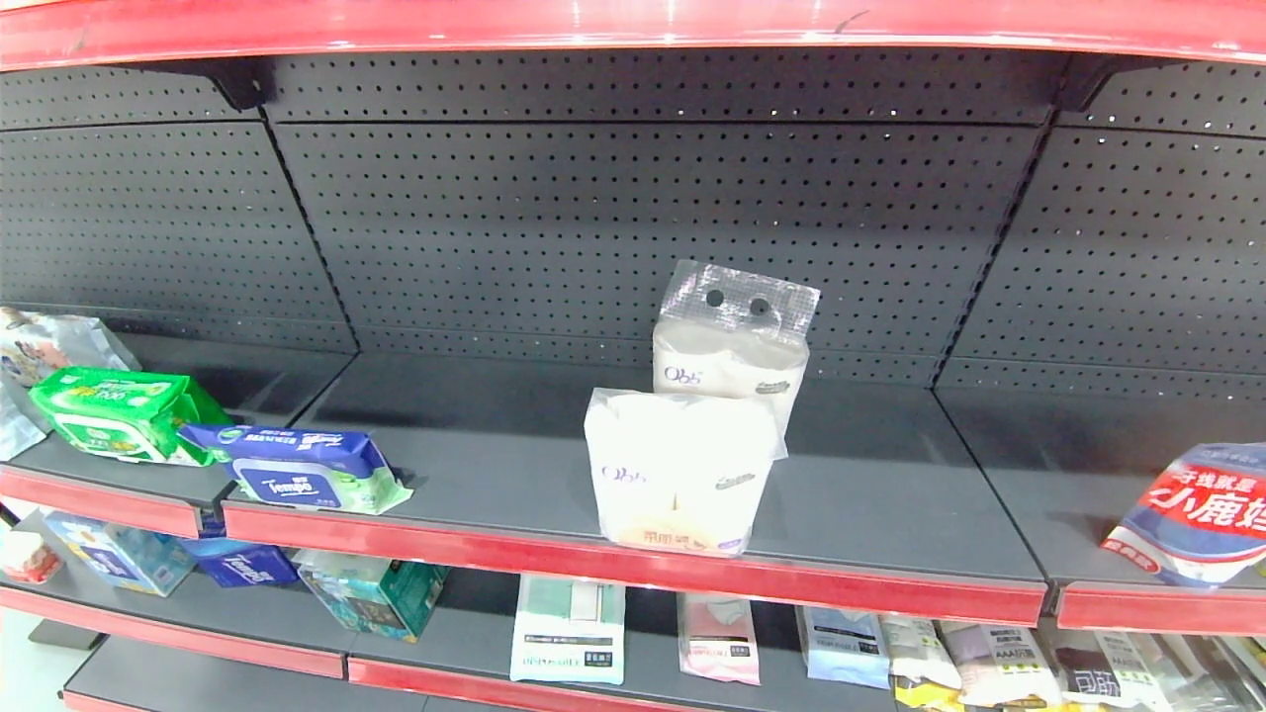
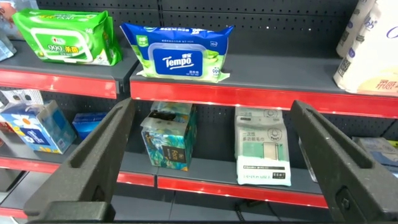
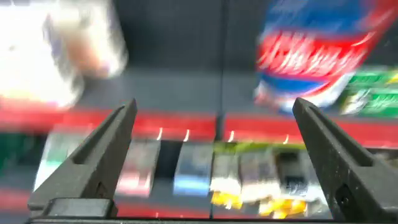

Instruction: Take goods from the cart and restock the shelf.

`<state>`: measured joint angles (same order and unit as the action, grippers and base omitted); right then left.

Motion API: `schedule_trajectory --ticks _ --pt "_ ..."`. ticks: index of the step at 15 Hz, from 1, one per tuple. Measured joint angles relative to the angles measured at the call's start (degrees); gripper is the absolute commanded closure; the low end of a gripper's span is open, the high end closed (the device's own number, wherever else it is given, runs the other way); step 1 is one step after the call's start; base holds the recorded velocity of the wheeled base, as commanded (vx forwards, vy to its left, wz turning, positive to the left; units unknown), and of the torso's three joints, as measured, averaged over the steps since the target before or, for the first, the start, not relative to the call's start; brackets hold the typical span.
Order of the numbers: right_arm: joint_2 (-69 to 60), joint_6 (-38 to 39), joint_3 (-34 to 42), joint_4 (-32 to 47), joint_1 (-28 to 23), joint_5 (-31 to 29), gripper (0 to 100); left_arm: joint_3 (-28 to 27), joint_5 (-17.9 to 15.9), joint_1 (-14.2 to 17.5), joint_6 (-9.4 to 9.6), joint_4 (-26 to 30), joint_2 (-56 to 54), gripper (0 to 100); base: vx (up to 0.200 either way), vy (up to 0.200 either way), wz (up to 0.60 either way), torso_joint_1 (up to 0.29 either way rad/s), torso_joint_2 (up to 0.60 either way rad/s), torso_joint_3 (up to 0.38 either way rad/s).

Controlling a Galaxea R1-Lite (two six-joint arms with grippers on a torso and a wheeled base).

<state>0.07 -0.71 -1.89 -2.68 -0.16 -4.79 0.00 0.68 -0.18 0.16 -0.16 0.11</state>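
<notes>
Red-edged shelf (image 1: 890, 514), and we've got both grippers spread wide and empty!

Two white packs hold the centre of the head frame: the front tissue pack (image 1: 680, 470) stands right at the shelf's red lip, and the rear tissue pack (image 1: 734, 346) stands upright just behind it. Over at the left edge we spot the green wipes pack (image 1: 119, 413), with the blue wipes pack (image 1: 297, 470) just beside it, while a red-and-white bag (image 1: 1202, 514) sits at the lower right. On the left wrist camera, the left gripper (image 2: 212, 104) has its fingers parted with nothing between them, and the blue wipes pack lies on the shelf beyond, well apart. The right gripper (image 3: 214, 102) is likewise spread and holds nothing. Past it we make out the front tissue pack and the bag, both blurred, neither touching it.
</notes>
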Motion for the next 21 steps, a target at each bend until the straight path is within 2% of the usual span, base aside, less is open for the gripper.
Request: schedule_trajectory --ticks 2,11,17,21 --pt "-0.15 -0.40 1.32 3.50 0.05 2.88 0 0.00 -0.02 0.00 0.06 0.00 0.00 0 0.000 0.000 0.00 0.000 0.00 0.000" --pt "-0.15 0.28 1.79 2.68 0.06 2.77 0 0.00 0.00 0.00 0.13 0.00 0.00 0 0.000 0.000 0.00 0.000 0.00 0.000" --pt "-0.15 0.30 1.82 2.71 0.16 2.79 0 0.00 -0.02 0.05 0.11 0.00 0.00 0 0.000 0.000 -0.60 0.009 0.00 0.002" --pt "-0.15 0.50 1.79 2.71 0.13 2.77 0 0.00 -0.06 0.02 0.09 0.00 0.00 0 0.000 0.000 0.00 0.000 0.00 0.000"
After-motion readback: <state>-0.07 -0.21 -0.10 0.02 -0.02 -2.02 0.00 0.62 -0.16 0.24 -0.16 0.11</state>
